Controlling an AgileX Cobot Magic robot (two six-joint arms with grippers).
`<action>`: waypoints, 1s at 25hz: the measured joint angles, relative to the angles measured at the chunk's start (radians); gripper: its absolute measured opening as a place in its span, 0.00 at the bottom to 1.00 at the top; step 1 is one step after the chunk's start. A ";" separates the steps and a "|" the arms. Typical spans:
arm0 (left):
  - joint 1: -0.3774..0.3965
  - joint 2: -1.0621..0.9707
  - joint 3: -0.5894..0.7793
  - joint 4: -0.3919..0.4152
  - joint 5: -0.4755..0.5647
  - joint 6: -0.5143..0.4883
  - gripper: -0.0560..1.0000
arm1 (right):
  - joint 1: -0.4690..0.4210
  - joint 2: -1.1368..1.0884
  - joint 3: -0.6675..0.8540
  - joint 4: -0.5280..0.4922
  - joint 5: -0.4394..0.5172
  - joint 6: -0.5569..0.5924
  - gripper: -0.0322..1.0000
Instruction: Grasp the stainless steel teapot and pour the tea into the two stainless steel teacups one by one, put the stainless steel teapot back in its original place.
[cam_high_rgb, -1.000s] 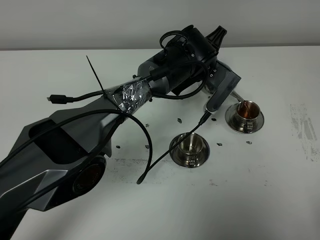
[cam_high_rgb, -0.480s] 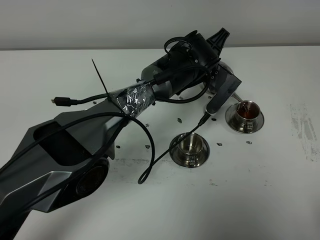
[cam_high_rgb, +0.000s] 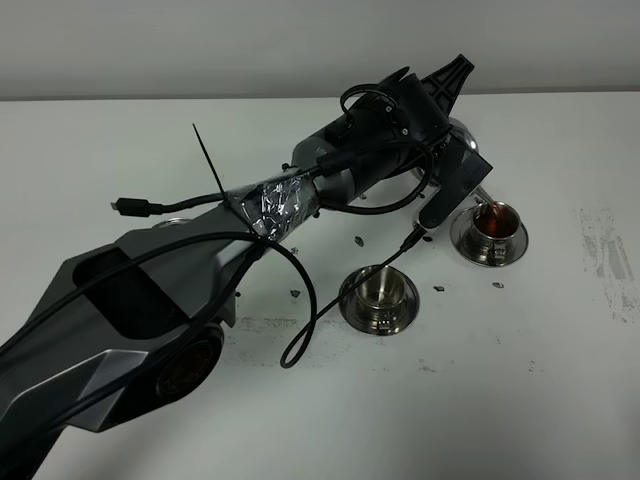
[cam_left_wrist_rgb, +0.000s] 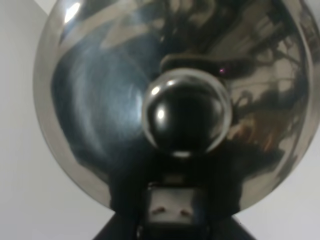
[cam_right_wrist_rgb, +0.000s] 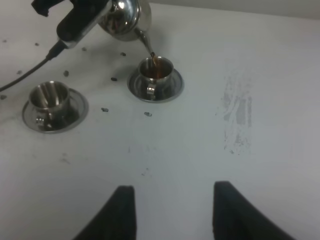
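Your left end effector (cam_left_wrist_rgb: 172, 212) clamped on the shiny rounded steel teapot (cam_right_wrist_rgb: 125, 17), spout tipped over a small steel teacup (cam_right_wrist_rgb: 152, 82) holding reddish-brown tea (cam_right_wrist_rgb: 160, 71), your right end effector (cam_right_wrist_rgb: 172, 210) open.

White table (cam_high_rgb: 560, 380): two saucers (cam_high_rgb: 350, 305) (cam_high_rgb: 490, 258), perhaps crumbs (cam_high_rgb: 440, 287)

Teapot (cam_left_wrist_rgb: 95, 115) mirror-polished steel; table (cam_right_wrist_rgb: 190, 150) matt white.

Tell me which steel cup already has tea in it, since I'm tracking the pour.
The cup under the teapot spout: reddish-brown tea shows inside it. The other cup, nearer the high camera, looks empty.
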 joint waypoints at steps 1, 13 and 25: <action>-0.001 0.000 0.000 0.008 0.000 -0.005 0.22 | 0.000 0.000 0.000 0.000 0.000 0.000 0.40; -0.015 0.000 0.000 0.087 -0.012 -0.014 0.22 | 0.000 0.000 0.000 -0.001 0.000 0.000 0.40; -0.033 0.000 0.000 0.134 -0.020 -0.014 0.22 | 0.000 0.000 0.000 -0.001 0.000 0.000 0.40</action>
